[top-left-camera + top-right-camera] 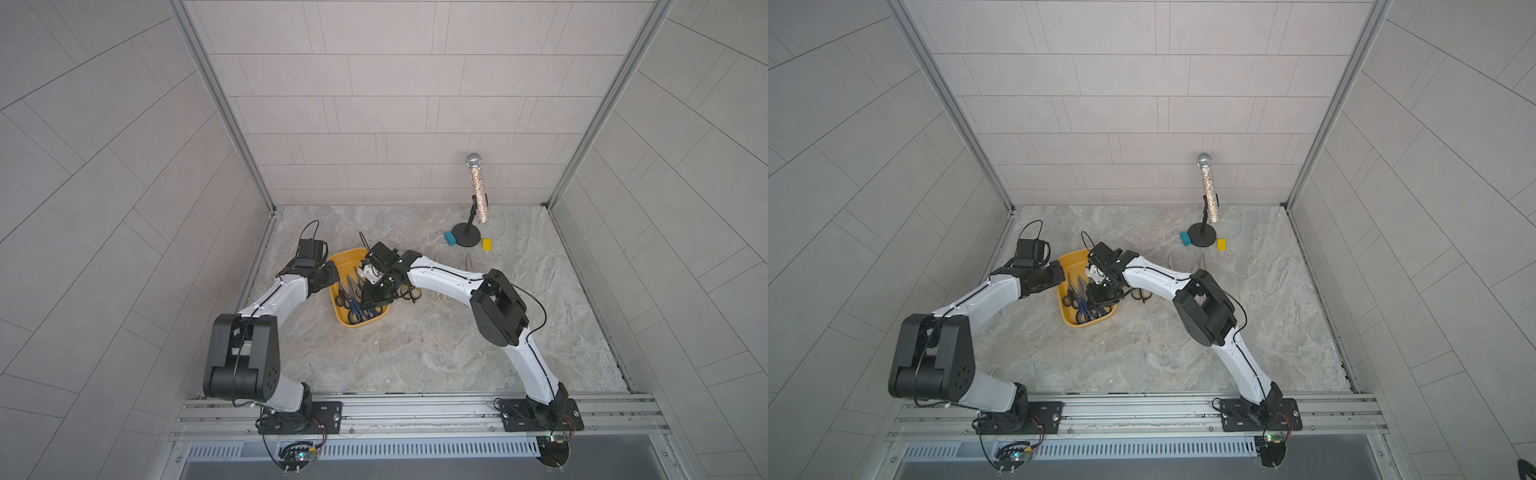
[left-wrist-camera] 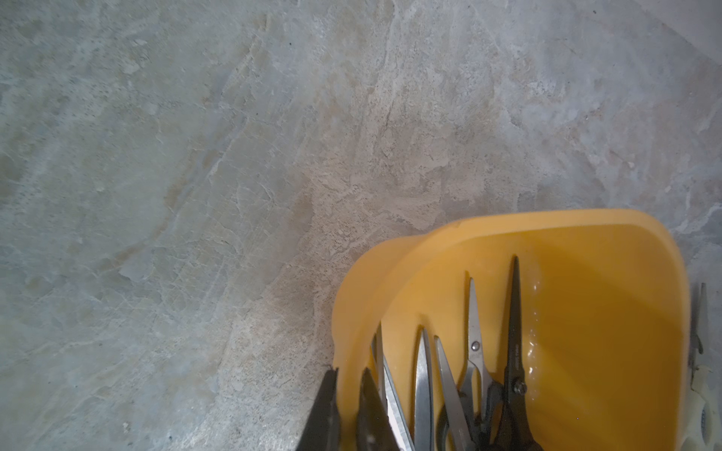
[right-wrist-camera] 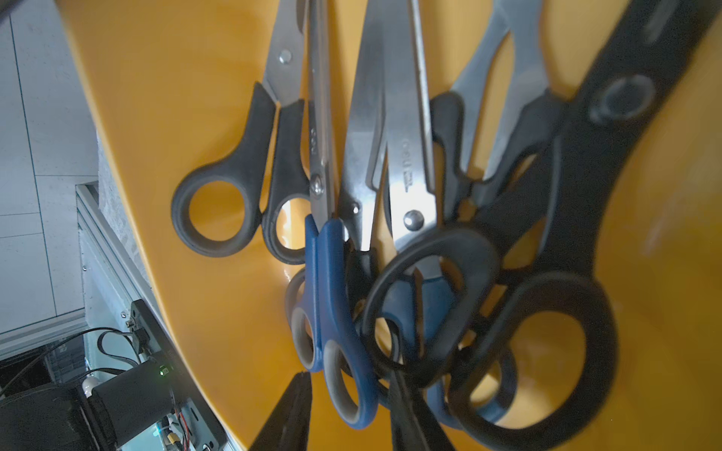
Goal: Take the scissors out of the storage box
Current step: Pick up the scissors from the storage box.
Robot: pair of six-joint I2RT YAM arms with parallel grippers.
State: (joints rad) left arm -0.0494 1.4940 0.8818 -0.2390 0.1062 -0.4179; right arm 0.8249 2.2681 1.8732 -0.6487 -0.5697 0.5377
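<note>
The yellow storage box (image 1: 341,254) (image 1: 1065,319) sits left of the table's middle. Several scissors (image 1: 352,308) (image 1: 1083,308) with black and blue handles lie in it, handles toward the front. My left gripper (image 2: 351,373) (image 1: 331,279) is shut on the box's left wall (image 2: 347,312), one finger outside and one inside. My right gripper (image 3: 347,380) (image 1: 370,296) reaches down into the box. Its jaws stand apart on either side of a loop of the blue-handled scissors (image 3: 332,296), with small gaps on both sides. One finger (image 3: 406,406) is over the rim of a black handle loop (image 3: 433,250).
Other scissors lie on the table right of the box: a black-and-yellow pair (image 1: 409,294) and a cream pair (image 1: 441,297), partly under the right arm. At the back right stands a glittery microphone on a stand (image 1: 478,195), with a blue block (image 1: 449,239) and a yellow block (image 1: 487,244).
</note>
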